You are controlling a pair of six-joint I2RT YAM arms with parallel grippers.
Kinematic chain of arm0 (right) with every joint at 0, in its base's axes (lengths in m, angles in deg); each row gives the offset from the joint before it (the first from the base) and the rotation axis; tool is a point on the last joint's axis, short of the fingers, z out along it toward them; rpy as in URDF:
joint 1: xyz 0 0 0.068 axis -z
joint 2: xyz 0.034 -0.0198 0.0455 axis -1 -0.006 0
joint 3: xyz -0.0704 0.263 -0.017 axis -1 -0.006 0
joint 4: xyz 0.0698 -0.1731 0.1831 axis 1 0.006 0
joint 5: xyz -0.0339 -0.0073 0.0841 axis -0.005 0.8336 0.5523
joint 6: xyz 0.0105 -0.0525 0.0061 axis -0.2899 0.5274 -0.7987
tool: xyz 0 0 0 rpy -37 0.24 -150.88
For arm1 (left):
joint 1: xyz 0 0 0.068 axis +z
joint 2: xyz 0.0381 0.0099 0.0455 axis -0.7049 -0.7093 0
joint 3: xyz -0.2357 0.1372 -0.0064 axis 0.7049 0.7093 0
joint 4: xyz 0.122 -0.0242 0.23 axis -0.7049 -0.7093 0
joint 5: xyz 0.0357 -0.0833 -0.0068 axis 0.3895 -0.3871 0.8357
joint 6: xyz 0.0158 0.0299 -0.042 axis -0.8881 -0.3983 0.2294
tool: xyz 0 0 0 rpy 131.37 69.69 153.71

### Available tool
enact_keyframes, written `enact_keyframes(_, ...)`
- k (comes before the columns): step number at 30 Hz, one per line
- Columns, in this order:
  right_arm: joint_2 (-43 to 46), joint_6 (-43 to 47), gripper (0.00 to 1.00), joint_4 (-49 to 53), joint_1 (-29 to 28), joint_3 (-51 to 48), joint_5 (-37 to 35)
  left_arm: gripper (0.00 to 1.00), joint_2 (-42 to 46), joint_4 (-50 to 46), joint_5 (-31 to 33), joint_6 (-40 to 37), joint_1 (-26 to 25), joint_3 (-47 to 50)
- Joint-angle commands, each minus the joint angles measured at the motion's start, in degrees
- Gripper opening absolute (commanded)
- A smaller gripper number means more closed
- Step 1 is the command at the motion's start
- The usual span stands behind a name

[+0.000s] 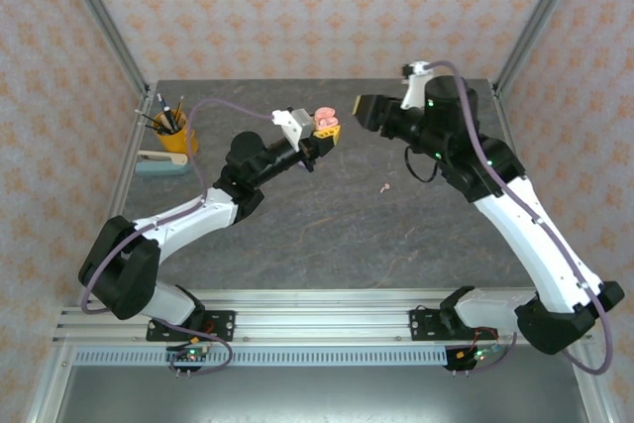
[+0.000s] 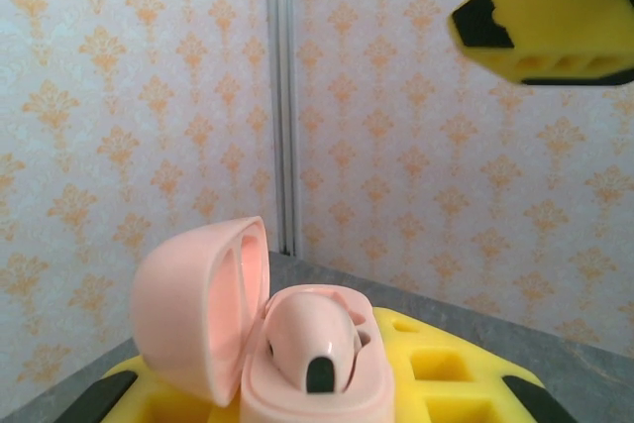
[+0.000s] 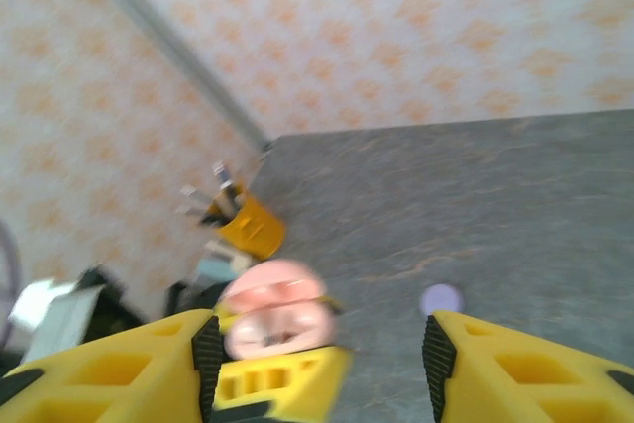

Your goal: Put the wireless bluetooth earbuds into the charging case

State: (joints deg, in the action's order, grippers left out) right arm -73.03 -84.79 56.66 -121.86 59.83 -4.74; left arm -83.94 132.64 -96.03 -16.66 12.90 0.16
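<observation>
My left gripper [image 1: 323,126] is shut on a salmon-pink charging case [image 1: 323,115], held up in the air at the back middle of the table. In the left wrist view the case [image 2: 297,388] sits between my yellow fingers [image 2: 436,373] with its lid [image 2: 193,314] swung open to the left. One pink earbud [image 2: 312,339] is seated in it. My right gripper [image 1: 369,109] hovers just right of the case, open and holding nothing; its view is blurred, with the case [image 3: 277,309] ahead of the open jaws [image 3: 322,354]. Another pink earbud [image 1: 384,186] lies loose on the table.
A yellow pen cup [image 1: 170,133] and a pale blue object [image 1: 163,162] stand at the far left. A small lilac round thing [image 3: 441,298] rests on the grey table [image 1: 327,235]. Metal frame posts [image 1: 99,17] and patterned walls close in the back and sides.
</observation>
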Motion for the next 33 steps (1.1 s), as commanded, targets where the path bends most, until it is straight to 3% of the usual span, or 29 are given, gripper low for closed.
enact_keyframes(1, -2.2, -10.9, 0.59, 12.0, 2.9, 0.4, -14.7, 0.0, 4.3, 3.0, 1.9, -0.4, 0.9, 1.5)
enact_keyframes(9, -15.9, -24.7, 0.59, 17.2, 7.1, -8.1, -17.0, 0.0, 8.7, 1.4, 2.2, -1.4, 1.6, 4.5)
enact_keyframes(16, -29.9, -33.3, 0.56, 17.3, 9.5, -8.7, -10.0, 0.0, 10.2, 1.6, 2.0, -1.2, 1.9, 5.8)
enact_keyframes(24, -39.9, -37.0, 0.54, 18.4, 9.6, -5.1, -6.6, 0.0, 9.9, 3.6, 1.9, -0.4, 2.1, 6.9)
enact_keyframes(33, -44.5, -35.8, 0.48, 17.6, 10.0, -4.2, -7.2, 0.0, 9.5, 4.5, 1.8, -0.2, 2.4, 7.2)
